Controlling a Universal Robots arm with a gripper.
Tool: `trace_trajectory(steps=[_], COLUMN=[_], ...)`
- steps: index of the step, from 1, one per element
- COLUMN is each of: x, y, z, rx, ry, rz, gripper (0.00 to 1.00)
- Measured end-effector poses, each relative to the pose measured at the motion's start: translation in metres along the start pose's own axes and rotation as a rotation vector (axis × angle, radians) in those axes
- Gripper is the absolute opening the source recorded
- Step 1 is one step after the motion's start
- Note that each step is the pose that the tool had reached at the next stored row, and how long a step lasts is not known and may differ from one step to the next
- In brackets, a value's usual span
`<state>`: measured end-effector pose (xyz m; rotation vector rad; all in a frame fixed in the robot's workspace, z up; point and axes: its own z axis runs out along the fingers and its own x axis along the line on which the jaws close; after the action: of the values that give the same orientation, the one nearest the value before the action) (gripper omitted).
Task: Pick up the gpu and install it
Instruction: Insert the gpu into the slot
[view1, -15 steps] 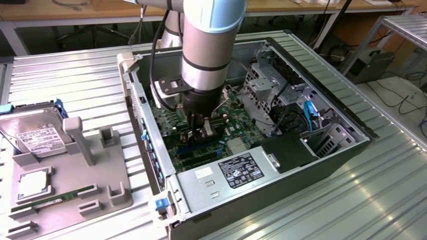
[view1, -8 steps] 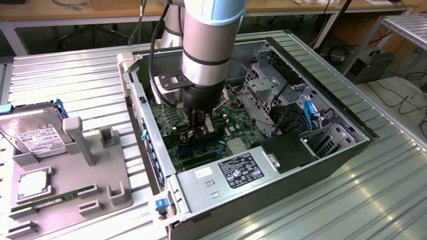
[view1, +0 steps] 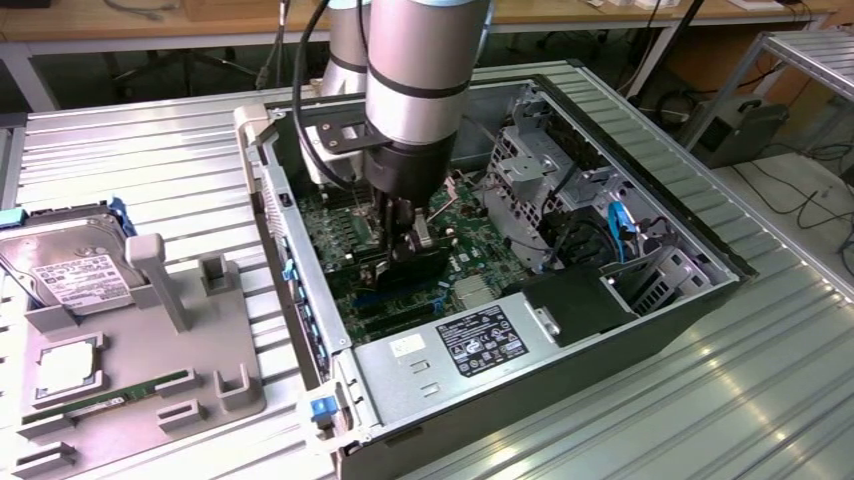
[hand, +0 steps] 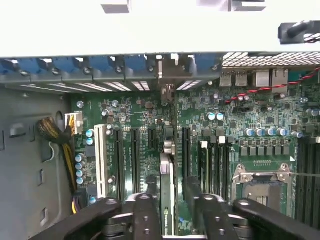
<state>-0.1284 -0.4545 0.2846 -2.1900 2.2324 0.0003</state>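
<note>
Gripper (hand: 167, 212) fingers straddle gpu (hand: 166, 192) top edge, card upright over motherboard (hand: 200, 125) slot; clamped or loosened, cannot tell. Light, rigid, fragile board: hold by edges.

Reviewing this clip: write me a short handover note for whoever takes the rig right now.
Gripper: down inside the open PC case, fingers on either side of the gpu's top edge; whether they are gripping it is unclear.
gpu: standing on edge over the motherboard among the expansion slots, bracket end toward the case's rear wall.
Done: card picked up and brought into the case.
Left: full seating not confirmed.
</note>
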Motion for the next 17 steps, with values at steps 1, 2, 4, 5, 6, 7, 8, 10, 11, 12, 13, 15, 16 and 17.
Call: trace_trajectory(steps=[1,2,4,5,6,7,8,10,11,12,13,15,16,17], x=[0.0000,-0.0001,-0.0003,-0.0004,-0.0005,-0.0006,-0.0009,-0.0015,-0.0017,-0.0017,-0.0018,-0.0018,-0.0018,-0.0018], y=[0.0000,0.0000,0.0000,0.0000,0.0000,0.0000,0.0000,0.0000,0.0000,0.0000,0.0000,0.0000,0.0000,0.0000], z=[-0.0005,-0.0010,-0.0021,-0.0023,-0.0025,-0.0027,-0.0027,-0.0027,-0.0027,-0.0027,-0.0027,-0.0027,-0.0027,-0.0027], rx=[0.0000,0.0000,0.0001,0.0001,0.0001,0.0000,0.0000,0.0000,0.0001,0.0001,0.0000,0.0000,0.0000,0.0000], ry=[0.0000,0.0000,0.0000,-0.0002,-0.0002,0.0000,0.0000,0.0001,0.0001,0.0001,0.0002,0.0001,0.0001,0.0002], rz=[0.000,0.000,0.000,0.000,0.000,0.000,0.000,0.000,0.000,0.000,0.000,0.000,0.000,0.000], gripper=[0.32,0.25,0.20,0.14,0.11,0.11,0.11,0.11,0.11,0.11,0.11,0.11,0.11,0.11])
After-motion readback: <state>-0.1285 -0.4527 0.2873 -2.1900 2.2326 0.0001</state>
